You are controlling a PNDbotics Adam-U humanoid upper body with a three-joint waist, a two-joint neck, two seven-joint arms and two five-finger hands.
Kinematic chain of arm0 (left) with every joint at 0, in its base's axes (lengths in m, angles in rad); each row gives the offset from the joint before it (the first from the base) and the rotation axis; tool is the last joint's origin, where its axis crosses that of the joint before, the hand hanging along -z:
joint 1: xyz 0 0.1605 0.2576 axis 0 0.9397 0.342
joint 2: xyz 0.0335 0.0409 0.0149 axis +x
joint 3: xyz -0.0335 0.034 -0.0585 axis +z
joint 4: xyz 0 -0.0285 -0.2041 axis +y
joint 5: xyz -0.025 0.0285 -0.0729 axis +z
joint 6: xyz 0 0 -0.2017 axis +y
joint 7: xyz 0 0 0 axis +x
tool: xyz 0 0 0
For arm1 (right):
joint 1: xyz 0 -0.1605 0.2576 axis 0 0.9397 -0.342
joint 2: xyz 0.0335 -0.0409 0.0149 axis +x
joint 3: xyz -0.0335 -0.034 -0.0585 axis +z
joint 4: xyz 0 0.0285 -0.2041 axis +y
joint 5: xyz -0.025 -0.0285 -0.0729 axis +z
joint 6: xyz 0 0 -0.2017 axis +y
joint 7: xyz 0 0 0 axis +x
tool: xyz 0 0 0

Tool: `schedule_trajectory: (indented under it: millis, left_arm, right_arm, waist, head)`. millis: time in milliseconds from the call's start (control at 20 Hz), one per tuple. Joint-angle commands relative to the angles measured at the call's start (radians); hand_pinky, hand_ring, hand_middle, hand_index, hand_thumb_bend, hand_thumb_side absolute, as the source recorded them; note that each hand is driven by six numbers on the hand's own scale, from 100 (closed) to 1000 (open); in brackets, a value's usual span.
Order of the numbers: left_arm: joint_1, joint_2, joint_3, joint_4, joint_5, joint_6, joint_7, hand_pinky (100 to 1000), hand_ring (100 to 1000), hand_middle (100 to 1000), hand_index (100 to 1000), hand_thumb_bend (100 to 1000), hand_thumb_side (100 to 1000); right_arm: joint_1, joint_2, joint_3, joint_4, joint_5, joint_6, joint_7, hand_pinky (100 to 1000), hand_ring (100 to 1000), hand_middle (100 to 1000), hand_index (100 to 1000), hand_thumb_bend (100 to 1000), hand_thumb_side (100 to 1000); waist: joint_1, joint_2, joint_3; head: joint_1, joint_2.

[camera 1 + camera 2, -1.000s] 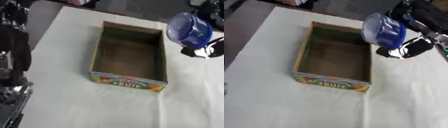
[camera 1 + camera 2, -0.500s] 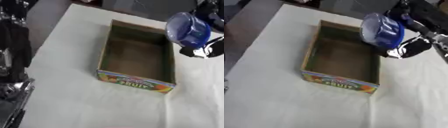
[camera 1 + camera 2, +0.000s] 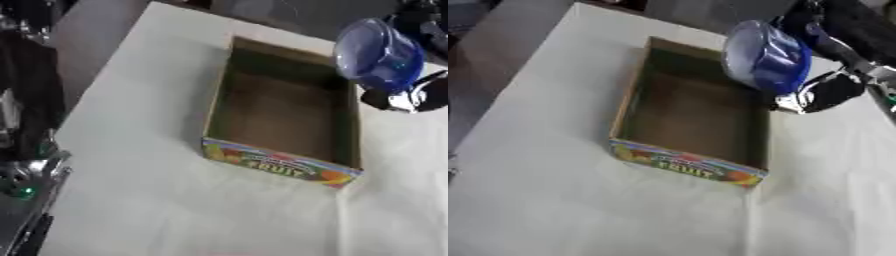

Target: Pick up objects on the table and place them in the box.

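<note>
A blue bowl (image 3: 767, 57) hangs tilted on its side over the right wall of an open cardboard box (image 3: 627, 105), near the box's far right corner. My right hand (image 3: 824, 92) comes in from the upper right and is shut on the bowl, with a black and silver thumb below the bowl's rim. The box has a coloured front panel printed FRUIT (image 3: 280, 167) and its inside looks bare. My left hand shows in part along the left edge.
A white cloth (image 3: 157, 200) covers the table around the box. The table's left edge (image 3: 96, 65) runs diagonally past a dark floor. Dark machinery with a small green light (image 3: 22, 190) sits at the lower left.
The whole picture has shifted right, so the camera has moved. Relative to the box, the bowl in my right hand has come slightly further over the right wall.
</note>
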Motion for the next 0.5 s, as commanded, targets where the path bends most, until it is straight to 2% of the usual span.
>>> schedule_trajectory:
  millis: [50,250,350,400,450,500]
  left_arm:
    - [-0.018,0.002,0.004,-0.014,0.004,-0.004,-0.002,913,741,938,864,425,814]
    - [-0.025,-0.001,0.004,-0.014,0.004,-0.005,-0.003,913,741,938,864,425,814]
    - [-0.027,-0.001,0.004,-0.014,0.005,-0.006,-0.003,913,741,938,863,425,815]
    - [-0.027,-0.002,0.004,-0.014,0.005,-0.006,-0.003,913,741,938,863,425,815]
    - [-0.027,-0.002,0.003,-0.014,0.005,-0.006,-0.004,913,741,938,863,425,816]
    - [-0.026,-0.001,0.003,-0.014,0.005,-0.005,-0.004,913,741,938,863,425,816]
  right_arm:
    - [-0.018,-0.033,-0.023,0.006,0.003,0.004,-0.019,100,100,100,308,100,810]
    - [-0.020,-0.033,-0.027,0.020,0.000,0.011,-0.042,100,100,100,324,100,832]
    - [-0.021,-0.031,-0.030,0.026,-0.013,0.018,-0.067,100,100,100,430,100,918]
    - [-0.021,-0.032,-0.030,0.030,-0.021,0.021,-0.078,100,224,292,545,100,961]
    - [-0.020,-0.034,-0.030,0.034,-0.025,0.024,-0.081,100,335,419,629,160,1000]
    - [-0.020,-0.035,-0.029,0.038,-0.027,0.026,-0.079,156,460,547,733,284,1000]
  waist:
    - [0.004,-0.014,0.003]
    - [-0.001,-0.009,0.010]
    - [-0.001,-0.007,0.012]
    - [-0.002,-0.006,0.012]
    - [-0.002,-0.006,0.012]
    - [-0.002,-0.005,0.012]
  head:
    - [0.004,-0.017]
    - [0.004,-0.025]
    - [0.004,-0.026]
    - [0.004,-0.026]
    - [0.005,-0.025]
    - [0.005,-0.025]
